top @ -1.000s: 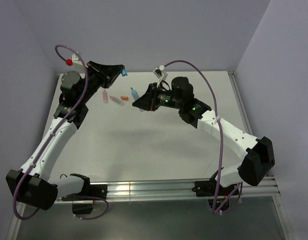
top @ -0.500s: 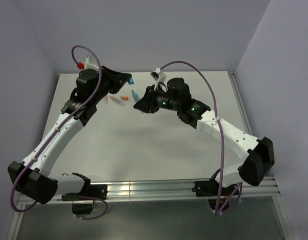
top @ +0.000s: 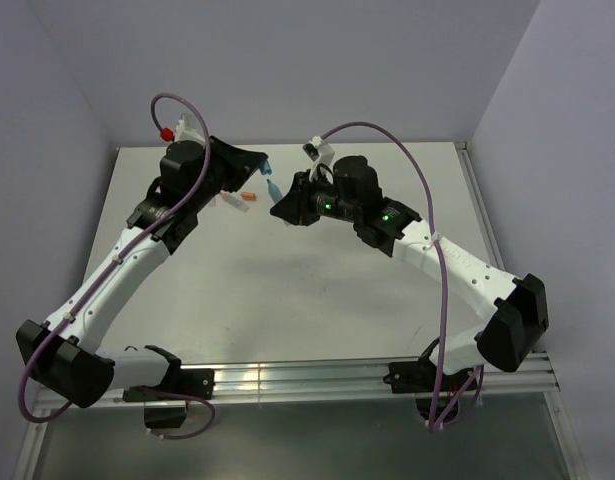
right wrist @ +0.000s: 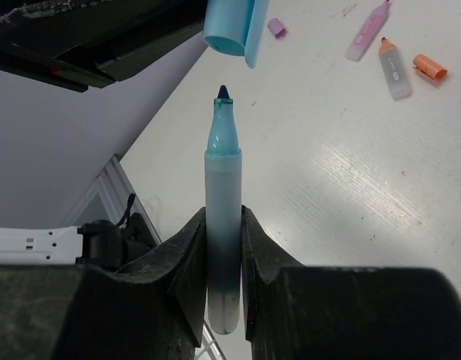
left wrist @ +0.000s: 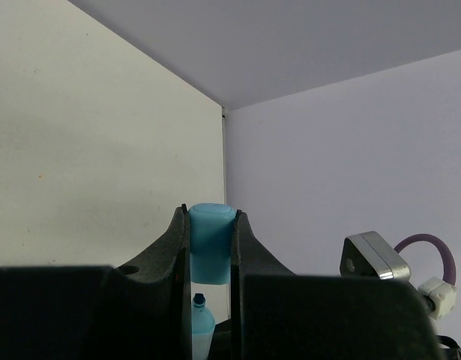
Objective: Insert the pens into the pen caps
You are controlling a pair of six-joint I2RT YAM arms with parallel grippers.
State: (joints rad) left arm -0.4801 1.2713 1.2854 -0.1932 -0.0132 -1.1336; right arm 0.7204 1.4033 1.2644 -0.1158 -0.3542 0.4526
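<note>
Left fingers (left wrist: 176, 244) pinching blue cap (left wrist: 210, 247), held in air over far part of worktop (right wrist: 327, 187). Right fingers (right wrist: 189, 251) clamped on blue pen (right wrist: 223, 180), bare tip pointing toward cap, just short of it, not touching. Lying on worktop nearby, each apart: pink pen (right wrist: 367, 31), pink cap (right wrist: 276, 28), orange-clear pen (right wrist: 393, 69), orange cap (right wrist: 429, 67).
</note>
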